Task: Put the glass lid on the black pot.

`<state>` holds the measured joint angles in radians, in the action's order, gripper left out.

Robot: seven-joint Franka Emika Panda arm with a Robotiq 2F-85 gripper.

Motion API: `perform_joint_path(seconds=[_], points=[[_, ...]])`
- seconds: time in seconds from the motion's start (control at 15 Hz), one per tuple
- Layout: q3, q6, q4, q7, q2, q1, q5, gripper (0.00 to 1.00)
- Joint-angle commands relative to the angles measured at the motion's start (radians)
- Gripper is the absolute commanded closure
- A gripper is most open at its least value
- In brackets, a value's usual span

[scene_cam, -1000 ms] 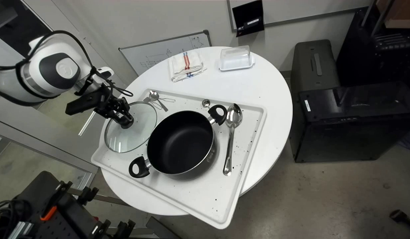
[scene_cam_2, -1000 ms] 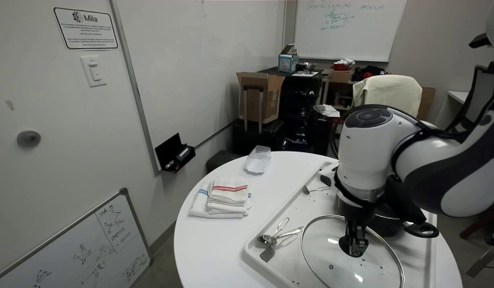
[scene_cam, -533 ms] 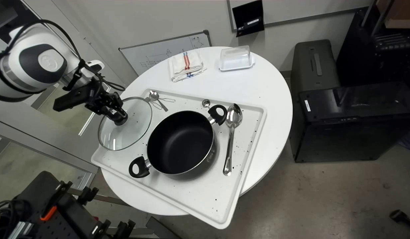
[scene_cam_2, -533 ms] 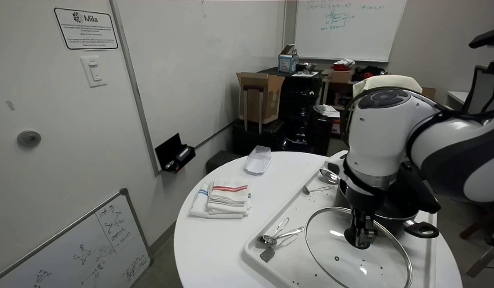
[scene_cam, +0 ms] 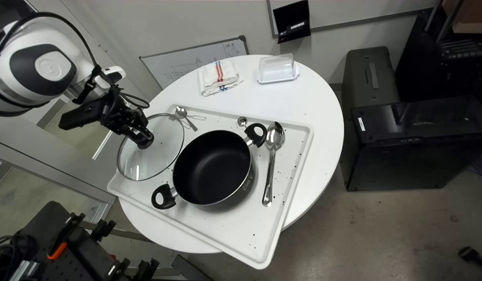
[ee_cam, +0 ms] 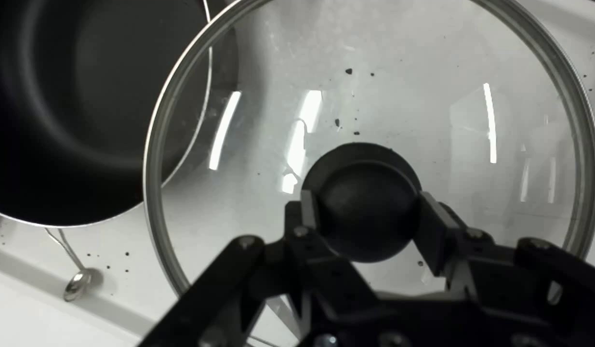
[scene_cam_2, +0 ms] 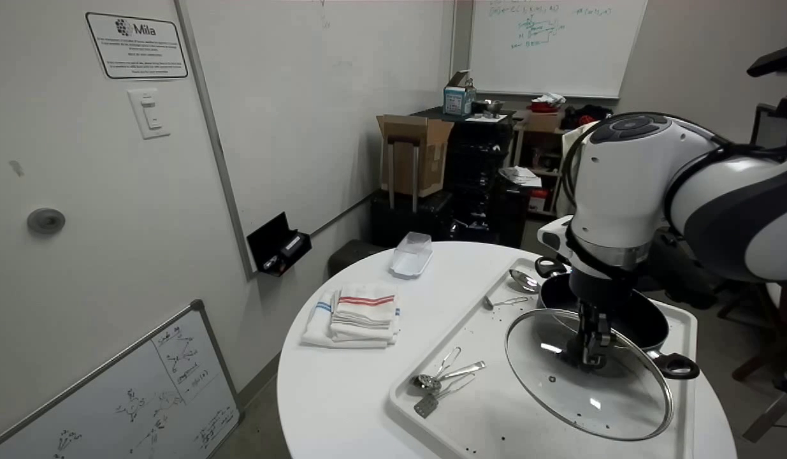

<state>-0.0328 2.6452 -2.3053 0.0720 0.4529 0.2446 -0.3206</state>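
Evidently the carrying step is in hand: the knob (ee_cam: 366,202) of the glass lid (scene_cam: 159,154) is clamped between the jaws of the gripper (ee_cam: 373,217), and the lid is held beside the black pot (scene_cam: 212,168), on the arm's side of it. Part of the pot is seen through the glass in the wrist view, so the lid is judged to be held clear of the tray (scene_cam: 241,238); whether its edge truly overhangs the pot cannot be told. The pot is uncovered — its dark inside is plainly shown in an exterior view — and the large spoon (scene_cam: 271,168) is seen on the pot's side away from the lid. What is called for next, by this reading, is a sideways shift until the knob is centred over the pot, with the lid's edge kept above the rim; only then should it be levelled, lowered, seated all round and let go.
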Motion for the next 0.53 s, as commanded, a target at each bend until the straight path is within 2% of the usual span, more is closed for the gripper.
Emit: perform_joint_path(seconds=[0.0,0.47], points=[[0.01,-0.025,-0.056,-0.023,-0.081,-0.051,0.029,0.75],[0.05,-0.043,-0.066,-0.038,-0.105,-0.172,0.084,0.75]])
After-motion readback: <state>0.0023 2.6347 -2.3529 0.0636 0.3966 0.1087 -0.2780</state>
